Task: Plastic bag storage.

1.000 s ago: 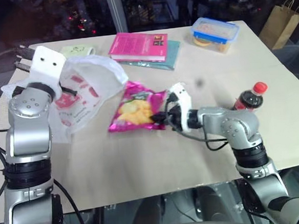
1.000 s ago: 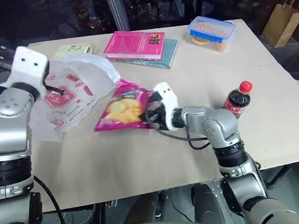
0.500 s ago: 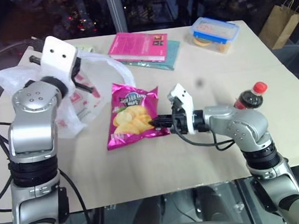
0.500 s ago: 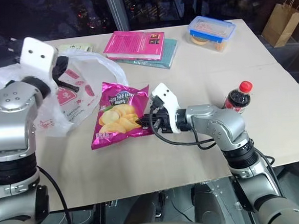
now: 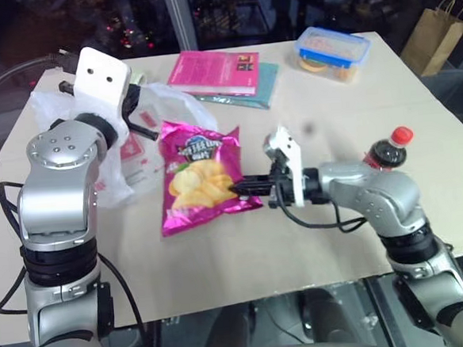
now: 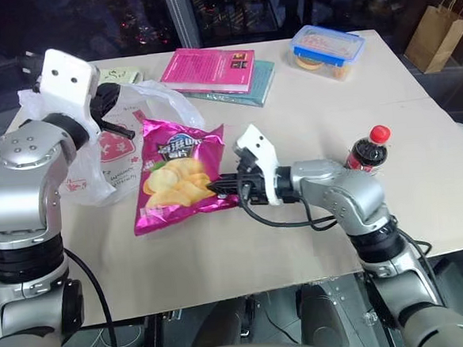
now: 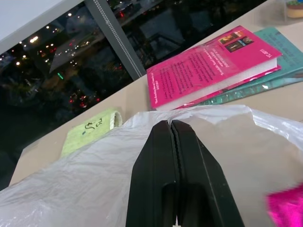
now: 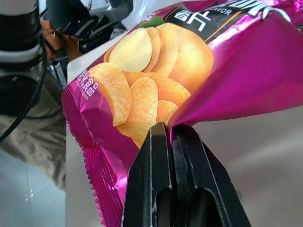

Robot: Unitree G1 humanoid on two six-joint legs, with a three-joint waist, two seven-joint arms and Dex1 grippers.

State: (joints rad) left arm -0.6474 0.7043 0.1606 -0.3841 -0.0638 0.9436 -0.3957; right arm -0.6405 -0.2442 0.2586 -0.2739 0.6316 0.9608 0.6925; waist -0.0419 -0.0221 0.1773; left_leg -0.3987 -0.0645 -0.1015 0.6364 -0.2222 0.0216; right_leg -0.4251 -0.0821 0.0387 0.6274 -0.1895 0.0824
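From the head views: plastic bag [image 5: 131, 153] crumpled at the table's [image 5: 245, 252] left rear, lifted at its top edge by the left gripper [image 6: 109, 103], fingers pressed together on the film. Magenta chips packet [image 5: 196, 176] raised and tilted just right of the bag, its upper left corner overlapping the bag's edge, pinched at its right edge by the right gripper [image 5: 244, 186], jaws clenched on the foil. Farther back, pink book [image 5: 215, 70] stacked on a teal book [image 5: 261, 88], a pale green card [image 6: 121, 72] at the rear left, a clear food box with a blue lid [image 5: 333, 51] at the rear right. Cola bottle with a red cap [image 5: 387, 151] standing just behind the right forearm. Brown paper bag [image 5: 436, 32] standing beyond the table's far right corner. From the left wrist view: black fingers [image 7: 156, 175] closed tight against each other with the translucent bag film [image 7: 85, 189] bunched around them; pink book [image 7: 208, 66], teal book edge and green card [image 7: 90, 130] beyond, a sliver of the magenta packet [image 7: 286, 208] at one corner. From the right wrist view: fingers [image 8: 151, 179] shut on the packet's seam [image 8: 189, 71], printed crisps just above the tips, and the left arm's dark cabling off to one side.
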